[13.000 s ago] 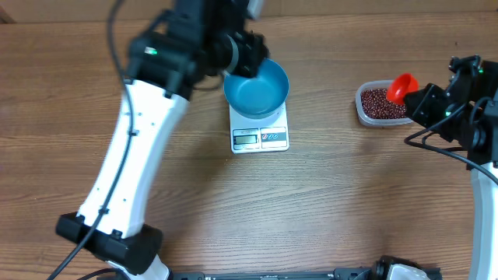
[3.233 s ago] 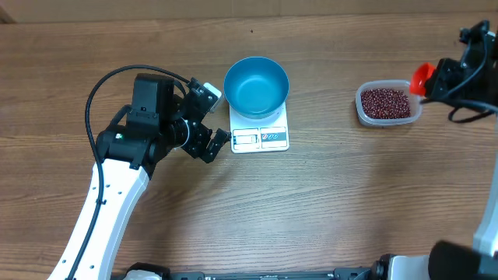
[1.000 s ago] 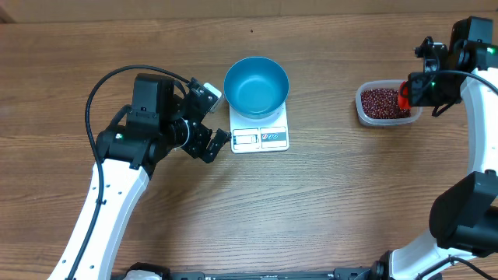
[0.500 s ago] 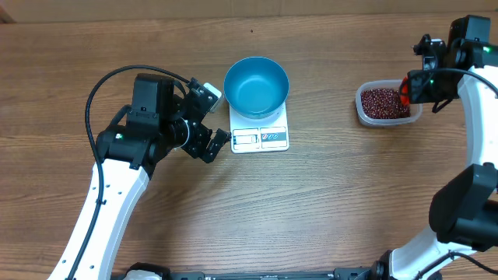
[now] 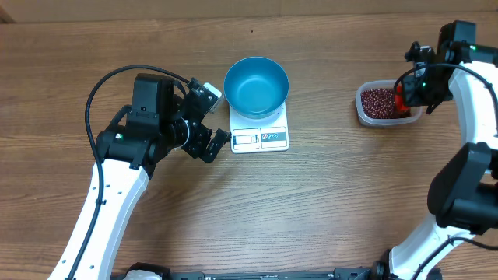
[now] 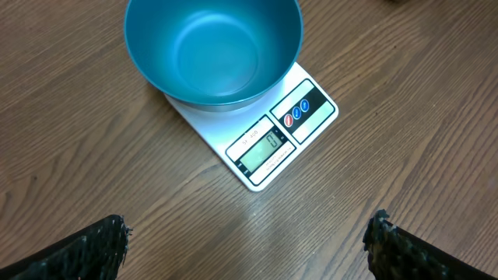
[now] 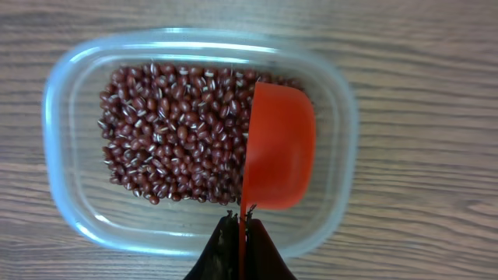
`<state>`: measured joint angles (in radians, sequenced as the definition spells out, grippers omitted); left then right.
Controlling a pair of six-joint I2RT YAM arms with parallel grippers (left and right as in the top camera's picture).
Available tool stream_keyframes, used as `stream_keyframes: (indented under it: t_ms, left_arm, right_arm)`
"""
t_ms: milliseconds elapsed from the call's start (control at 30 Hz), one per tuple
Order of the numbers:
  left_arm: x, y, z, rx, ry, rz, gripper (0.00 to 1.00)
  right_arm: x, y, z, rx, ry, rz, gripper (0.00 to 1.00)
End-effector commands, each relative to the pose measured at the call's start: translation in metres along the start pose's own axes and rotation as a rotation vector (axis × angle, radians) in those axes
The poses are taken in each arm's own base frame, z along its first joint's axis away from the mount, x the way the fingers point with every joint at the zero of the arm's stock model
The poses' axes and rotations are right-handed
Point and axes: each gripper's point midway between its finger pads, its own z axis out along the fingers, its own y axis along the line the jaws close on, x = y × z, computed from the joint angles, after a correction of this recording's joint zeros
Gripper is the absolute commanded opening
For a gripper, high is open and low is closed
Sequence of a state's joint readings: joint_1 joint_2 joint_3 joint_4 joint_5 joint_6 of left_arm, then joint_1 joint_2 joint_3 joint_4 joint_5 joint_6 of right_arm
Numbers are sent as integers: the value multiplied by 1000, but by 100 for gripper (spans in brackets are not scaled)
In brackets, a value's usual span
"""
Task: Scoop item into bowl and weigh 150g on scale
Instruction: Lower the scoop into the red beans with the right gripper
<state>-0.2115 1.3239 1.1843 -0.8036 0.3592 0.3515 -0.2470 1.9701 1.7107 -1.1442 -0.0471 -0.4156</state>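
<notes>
Wooden tabletop (image 5: 327, 202): blue bowl (image 5: 256, 85) on scale (image 5: 261, 138), left fingers (image 6: 85, 249) spread beside them, right fingers (image 7: 214, 257) pinching red scoop (image 7: 278, 148) in tub (image 7: 62, 101) of beans (image 7: 171, 132) near right edge.

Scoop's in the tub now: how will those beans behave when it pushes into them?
The beans look small, round and loose, so they will probably flow aside and roll rather than clump. A heaped load in the red scoop would likely shed some. The clear tub looks light and may slide if pushed.
</notes>
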Motion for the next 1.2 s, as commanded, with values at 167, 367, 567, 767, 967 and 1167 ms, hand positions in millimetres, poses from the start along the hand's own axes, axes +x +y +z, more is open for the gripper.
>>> stream_keyframes:
  t_ms: [167,367,567,767,967,1167]
  left_arm:
    - [-4,1,-3,-8,-10,27,100]
    - [-4,1,-3,-8,-10,27,100]
    - [-4,1,-3,-8,-10,27,99]
    - [-4,1,-3,-8,-10,27,100]
    - [-4,1,-3,-8,-10,27,100]
    - [-4,1,-3,-8,-10,27,100]
  right_arm:
    - [8,17,18,-95,48,-5,4]
    - [8,36,15,-203,41,4,4]
    - [9,43,17,-244,42,13,4]
    - [5,47,18,-273,30,43,4]
    - [8,47,19,-298,29,60,4]
    - [8,57,25,-404,18,90,4]
